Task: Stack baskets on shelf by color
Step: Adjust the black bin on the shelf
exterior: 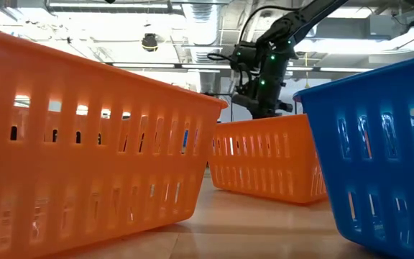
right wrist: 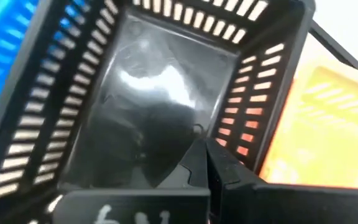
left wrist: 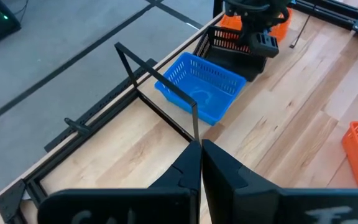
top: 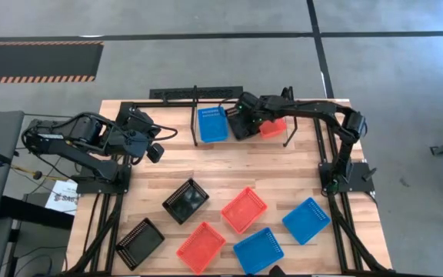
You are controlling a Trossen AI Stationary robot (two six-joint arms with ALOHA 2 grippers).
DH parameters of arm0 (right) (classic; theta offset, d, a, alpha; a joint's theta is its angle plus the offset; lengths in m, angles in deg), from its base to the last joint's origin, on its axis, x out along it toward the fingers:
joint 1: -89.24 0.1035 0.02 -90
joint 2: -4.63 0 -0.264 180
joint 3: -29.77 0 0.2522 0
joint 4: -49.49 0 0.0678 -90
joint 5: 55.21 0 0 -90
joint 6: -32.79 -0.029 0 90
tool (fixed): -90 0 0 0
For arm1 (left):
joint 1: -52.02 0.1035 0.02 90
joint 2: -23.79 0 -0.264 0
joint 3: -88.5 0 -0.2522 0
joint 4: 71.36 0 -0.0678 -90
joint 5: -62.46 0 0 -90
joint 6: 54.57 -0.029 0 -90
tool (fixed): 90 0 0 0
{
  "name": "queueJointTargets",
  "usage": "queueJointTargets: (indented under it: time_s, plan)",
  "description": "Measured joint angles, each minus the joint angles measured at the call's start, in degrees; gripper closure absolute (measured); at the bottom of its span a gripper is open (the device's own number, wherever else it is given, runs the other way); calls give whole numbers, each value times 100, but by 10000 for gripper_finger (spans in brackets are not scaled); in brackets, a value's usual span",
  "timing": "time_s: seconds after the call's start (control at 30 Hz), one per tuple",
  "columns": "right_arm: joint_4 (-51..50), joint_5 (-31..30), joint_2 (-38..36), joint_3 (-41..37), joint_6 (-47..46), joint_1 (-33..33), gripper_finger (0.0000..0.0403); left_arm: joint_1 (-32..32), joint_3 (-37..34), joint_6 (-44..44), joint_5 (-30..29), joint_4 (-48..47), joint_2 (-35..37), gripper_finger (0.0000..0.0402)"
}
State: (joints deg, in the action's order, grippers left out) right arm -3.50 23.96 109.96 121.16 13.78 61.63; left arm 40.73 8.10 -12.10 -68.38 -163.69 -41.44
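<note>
2 black jointed arms; the right arm (exterior: 268, 65) shows small green lights and looping black cables.

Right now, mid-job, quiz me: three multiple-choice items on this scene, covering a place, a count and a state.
1. Where is the right gripper?
A. Over the black basket on the shelf
B. Over the front table edge
C. Beside the left arm's base

2. How many baskets lie on the tabletop off the shelf?
A. Three
B. Nine
C. Six

3. How are the left gripper's fingers?
A. Wide open
B. Shut, holding nothing
C. Shut on a blue basket

Key: 1 A, the right gripper is at the black basket, between the blue basket and red-orange basket on the shelf. 2 C, six sit on the tabletop. 3 B, the left gripper has its fingers together with nothing between them.
</note>
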Motion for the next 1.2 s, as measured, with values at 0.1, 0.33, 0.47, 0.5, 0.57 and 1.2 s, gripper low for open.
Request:
queueJointTargets:
  time_s: [0.1,0.33,0.47,0.5,0.57,1.2]
  plan:
    - [-43,-2,0,0,-2,20,403,0,0,4,0,0,-2,402]
    - [-39,0,0,0,-107,144,403,0,0,-1,0,-2,-2,401]
    - [165,-50,0,0,-103,181,403,2,1,-4,0,-2,-2,401]
    - [272,-71,-2,0,-102,181,403,1,1,-5,0,-2,-1,401]
    - [405,-84,-2,42,-101,141,403,2,0,-5,0,-2,-2,401]
    - [-1252,1550,-9,1060,445,413,403,2,2,30,-2,-2,0,401]
